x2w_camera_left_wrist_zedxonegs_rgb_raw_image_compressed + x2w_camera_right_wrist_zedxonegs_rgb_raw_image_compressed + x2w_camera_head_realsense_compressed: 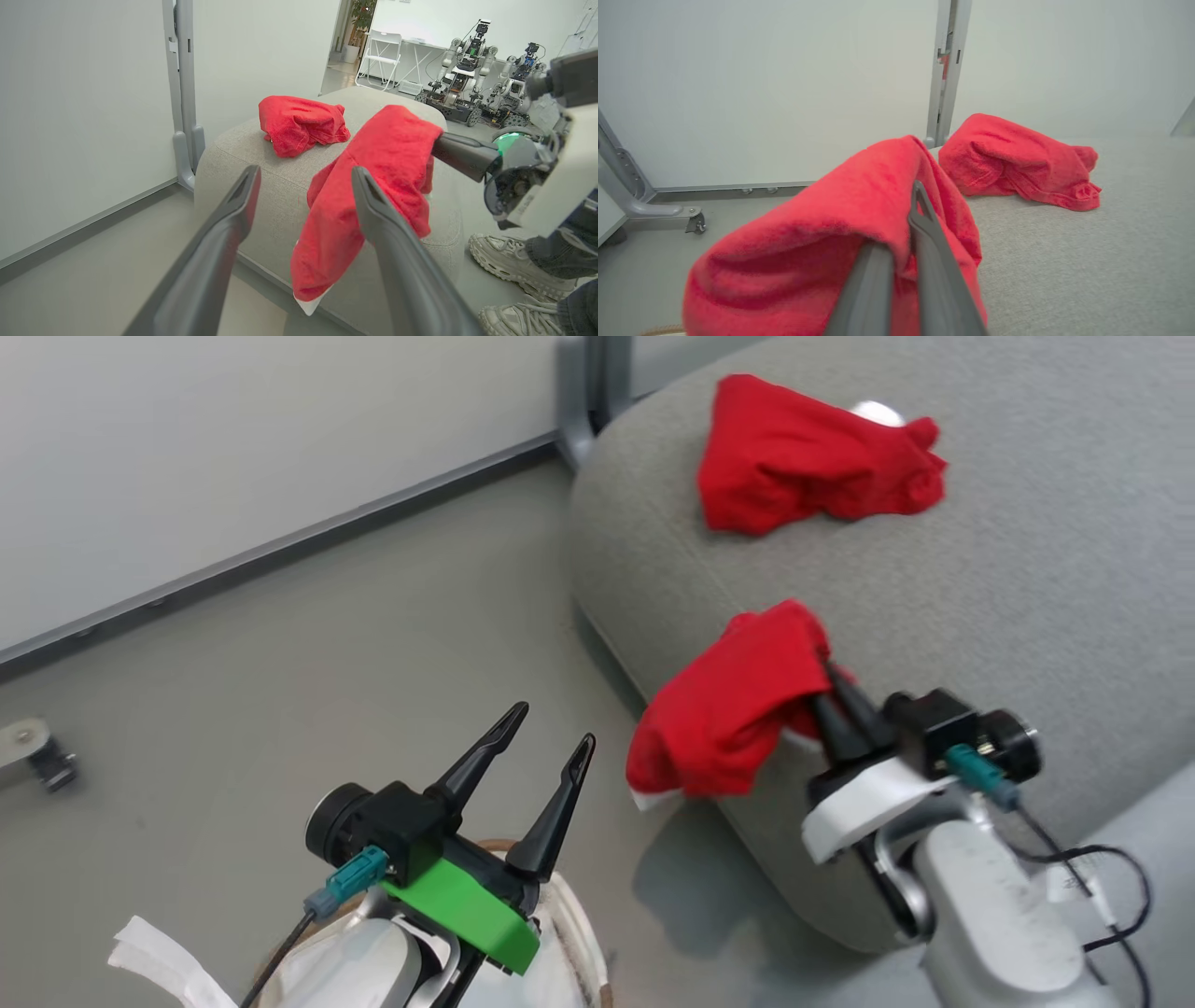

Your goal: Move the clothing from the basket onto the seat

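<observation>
Pale wall panels [233, 429] with a grey skirting strip are seen at the far left, above a smooth grey floor [327, 644]. The right of the scene is taken up by the large grey woven-fabric upholstered seat [1027, 569]. One crumpled bright red cloth garment [812, 457] with a white part at its far edge is laid well in on the far part of the cushion, so that piece is judged already delivered. A second bright red soft garment [728, 709] is pinched by the right gripper [834, 700], whose two dark fingers are pressed together on a fold of it. It is held up at the seat's near left corner, and its lower end, edged in white, is left hanging past the rounded edge above the floor. Whether any of it rests on the cushion cannot be told. It is probably held high so that the drooping cloth is lifted over the corner, not dragged against it. If it were released here, it could be pulled off the edge by the hanging part, so a carry farther right onto the cushion seems called for. The left gripper [553, 726] is held empty, its fingers spread, above the white plastic basket [574, 905] with its white liner at the near left, perhaps to be ready for further picking. What remains inside the basket is hidden by the arm. A person's pale shoes [514, 261] are seen on the floor beside the seat in the left wrist view.
</observation>
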### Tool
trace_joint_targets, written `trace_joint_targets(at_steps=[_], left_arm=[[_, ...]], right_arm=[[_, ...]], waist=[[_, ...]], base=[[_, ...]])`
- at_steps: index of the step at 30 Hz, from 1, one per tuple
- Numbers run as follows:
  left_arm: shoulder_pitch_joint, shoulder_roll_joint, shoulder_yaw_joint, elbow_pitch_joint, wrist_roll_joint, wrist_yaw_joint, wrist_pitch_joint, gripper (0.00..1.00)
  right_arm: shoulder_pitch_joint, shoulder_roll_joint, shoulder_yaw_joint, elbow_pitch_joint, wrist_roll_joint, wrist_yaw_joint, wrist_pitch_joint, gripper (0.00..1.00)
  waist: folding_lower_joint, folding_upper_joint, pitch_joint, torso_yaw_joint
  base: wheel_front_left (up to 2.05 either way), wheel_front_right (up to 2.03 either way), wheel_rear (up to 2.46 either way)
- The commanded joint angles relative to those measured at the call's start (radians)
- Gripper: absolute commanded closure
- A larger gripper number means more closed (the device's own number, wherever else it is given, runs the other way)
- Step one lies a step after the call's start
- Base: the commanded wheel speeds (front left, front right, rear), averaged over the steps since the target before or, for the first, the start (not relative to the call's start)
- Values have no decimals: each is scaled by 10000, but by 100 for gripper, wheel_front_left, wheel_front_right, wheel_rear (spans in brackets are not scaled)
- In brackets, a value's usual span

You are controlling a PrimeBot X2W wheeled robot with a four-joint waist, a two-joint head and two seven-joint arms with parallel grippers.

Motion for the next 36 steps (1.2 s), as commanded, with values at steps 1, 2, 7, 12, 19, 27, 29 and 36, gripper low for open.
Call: trace_joint_targets(at_steps=[1,2,7,12,19,27,29,36], left_arm=[[38,141,-5,10,43,7,-1,0],[9,193,-39,-9,50,7,0,0],[-213,525,-292,-202,32,7,-1,0],[-426,964,-487,-409,-75,7,-1,0],[-816,1627,-522,-778,-180,7,-1,0],[-1407,2331,-619,-1610,-202,7,-1,0],[-1568,2418,-716,-1712,-210,7,-1,0],[-1736,2611,-492,-1674,-403,7,-1,0]], right_arm=[[-182,-211,-293,-149,-192,-14,-23,100],[-298,-308,-508,-238,-295,-14,-23,100],[-1142,-1095,-1745,-666,-882,-14,-23,100],[-2238,-1689,-2726,-619,-1611,-14,-21,100],[-3853,-1841,-3499,140,-2694,-14,234,100],[-5095,-1383,-5366,119,-4289,-16,1032,100],[-5134,-1273,-5978,-41,-4594,-16,1067,100],[-4422,-903,-7887,-150,-5736,-16,1209,100]], waist=[[0,0,550,-923],[0,0,632,-939],[0,0,1235,-810],[0,0,1926,-466],[0,0,3088,54],[0,0,4475,702],[0,0,4761,947],[0,0,5250,1587]], base=[[0,0,0],[0,0,0],[0,0,0],[0,0,0],[0,0,0],[0,0,0],[0,0,0],[0,0,0]])
